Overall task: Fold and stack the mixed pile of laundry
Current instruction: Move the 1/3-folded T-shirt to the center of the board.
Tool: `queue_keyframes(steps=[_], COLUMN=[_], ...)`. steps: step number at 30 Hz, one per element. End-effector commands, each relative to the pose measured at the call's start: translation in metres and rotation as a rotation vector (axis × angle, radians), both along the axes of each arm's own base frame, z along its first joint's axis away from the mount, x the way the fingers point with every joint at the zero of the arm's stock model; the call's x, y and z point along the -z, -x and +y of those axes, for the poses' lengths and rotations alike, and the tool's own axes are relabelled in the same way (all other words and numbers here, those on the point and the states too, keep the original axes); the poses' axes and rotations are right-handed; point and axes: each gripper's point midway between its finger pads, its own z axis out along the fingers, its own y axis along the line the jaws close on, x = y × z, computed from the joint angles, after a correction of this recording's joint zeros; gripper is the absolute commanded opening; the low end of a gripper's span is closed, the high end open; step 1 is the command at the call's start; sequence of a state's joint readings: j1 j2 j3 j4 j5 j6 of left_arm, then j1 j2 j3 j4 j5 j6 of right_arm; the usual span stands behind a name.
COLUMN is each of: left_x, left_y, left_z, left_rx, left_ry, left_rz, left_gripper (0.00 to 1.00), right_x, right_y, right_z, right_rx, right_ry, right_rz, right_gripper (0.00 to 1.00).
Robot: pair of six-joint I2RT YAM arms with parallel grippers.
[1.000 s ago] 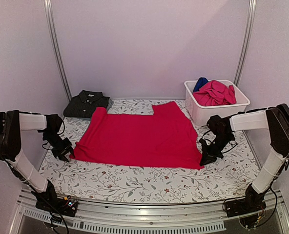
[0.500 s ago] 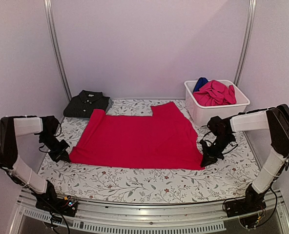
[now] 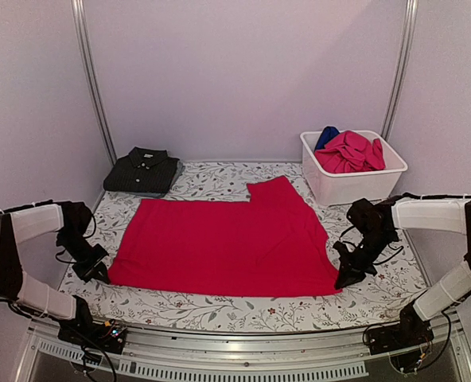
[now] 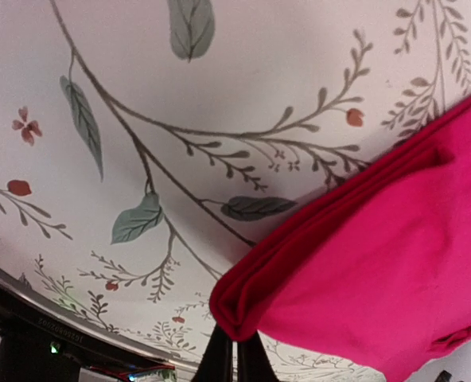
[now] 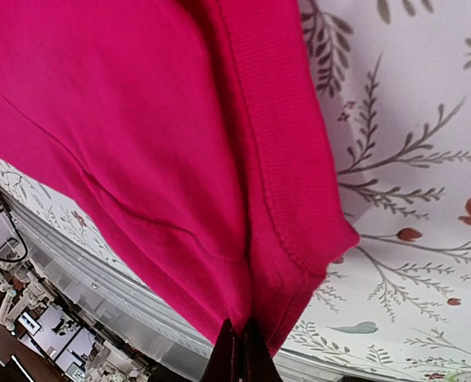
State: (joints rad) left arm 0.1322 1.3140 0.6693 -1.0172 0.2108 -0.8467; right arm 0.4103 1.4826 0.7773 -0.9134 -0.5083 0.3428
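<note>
Left gripper (image 3: 99, 269) is pinched on the near left corner of the tee (image 3: 223, 247), where doubled layers are seen in the left wrist view. The right gripper (image 3: 345, 277) is pinched on the near right hem corner. The tee is laid flat in the middle of the floral cloth (image 3: 219, 306), between the arms.

The polo (image 3: 142, 169), lying folded at the far left, is judged done. Folding of the tee is judged barely under way. The pink garment (image 3: 348, 151) and blue garment (image 3: 327, 135) are bunched in the tub (image 3: 355, 189), so most of the task remains.

Only the fingertips (image 4: 218, 364) are shown in the wrist views; the rest is cut off. What lies beneath the pink garment cannot be made out, nor can the tee's sleeves.
</note>
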Motion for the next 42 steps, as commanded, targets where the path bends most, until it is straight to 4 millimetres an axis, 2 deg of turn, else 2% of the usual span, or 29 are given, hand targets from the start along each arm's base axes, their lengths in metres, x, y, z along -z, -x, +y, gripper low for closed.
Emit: queue_keyframes(steps=[1, 2, 3, 4, 5, 6, 9, 11, 14, 16, 18, 20, 21, 24, 27, 29, 34, 38, 42], left_x=[-0.005, -0.006, -0.008, -0.010, -0.014, -0.020, -0.055, -0.084, -0.105, -0.110, -0.110, -0.102, -0.094, -0.070, -0.040, -0.022, 0.015, 0.032, 0.035], left_y=[0.017, 0.019, 0.020, 0.020, 0.018, 0.013, -0.022, -0.059, -0.111, -0.139, -0.165, -0.182, -0.188, -0.201, -0.201, -0.195, -0.162, -0.124, -0.094], left_z=[-0.007, -0.010, -0.012, -0.013, -0.013, -0.011, 0.005, 0.013, -0.011, -0.031, -0.048, -0.058, -0.060, -0.077, -0.083, -0.080, -0.065, -0.059, -0.055], left_rx=[-0.015, -0.012, -0.012, -0.010, -0.005, 0.003, 0.055, 0.111, 0.232, 0.298, 0.339, 0.345, 0.343, 0.395, 0.422, 0.419, 0.394, 0.363, 0.339], left_ry=[0.024, 0.034, 0.044, 0.051, 0.052, 0.038, -0.046, -0.096, 0.005, 0.069, 0.102, 0.150, 0.162, 0.178, 0.169, 0.153, 0.096, 0.092, 0.084], left_rz=[0.044, 0.046, 0.043, 0.042, 0.031, 0.012, -0.128, -0.262, -0.442, -0.526, -0.620, -0.655, -0.651, -0.619, -0.551, -0.505, -0.357, -0.269, -0.225], left_gripper=[0.00, 0.00, 0.05, 0.12, 0.19, 0.26, 0.50, 0.57, 0.58, 0.58, 0.58, 0.56, 0.55, 0.52, 0.49, 0.47, 0.43, 0.42, 0.41], right_x=[-0.013, -0.013, -0.015, -0.017, -0.021, -0.024, -0.045, -0.055, -0.065, -0.060, -0.055, -0.052, -0.051, -0.030, -0.004, 0.011, 0.035, 0.045, 0.047], right_y=[0.026, 0.030, 0.033, 0.036, 0.035, 0.031, -0.001, -0.034, -0.083, -0.115, -0.143, -0.167, -0.177, -0.197, -0.201, -0.198, -0.176, -0.148, -0.119], right_z=[0.010, 0.011, 0.012, 0.012, 0.011, 0.007, 0.000, -0.001, 0.005, 0.018, 0.032, 0.044, 0.050, 0.062, 0.063, 0.060, 0.046, 0.037, 0.039], right_rx=[0.003, 0.012, 0.017, 0.023, 0.021, 0.017, 0.025, 0.046, 0.029, -0.002, -0.019, -0.022, -0.023, -0.026, -0.035, -0.042, -0.045, -0.044, -0.065], right_ry=[-0.021, -0.026, -0.034, -0.037, -0.034, -0.005, 0.038, 0.028, 0.017, 0.003, -0.029, -0.057, -0.072, -0.092, -0.067, -0.047, 0.008, 0.028, 0.025], right_rz=[0.071, 0.085, 0.093, 0.105, 0.099, 0.073, -0.035, -0.121, -0.258, -0.296, -0.328, -0.364, -0.378, -0.371, -0.347, -0.330, -0.268, -0.211, -0.169], right_gripper=[0.00, 0.00, 0.04, 0.17, 0.36, 0.47, 0.60, 0.60, 0.56, 0.51, 0.48, 0.47, 0.46, 0.45, 0.44, 0.44, 0.43, 0.43, 0.43])
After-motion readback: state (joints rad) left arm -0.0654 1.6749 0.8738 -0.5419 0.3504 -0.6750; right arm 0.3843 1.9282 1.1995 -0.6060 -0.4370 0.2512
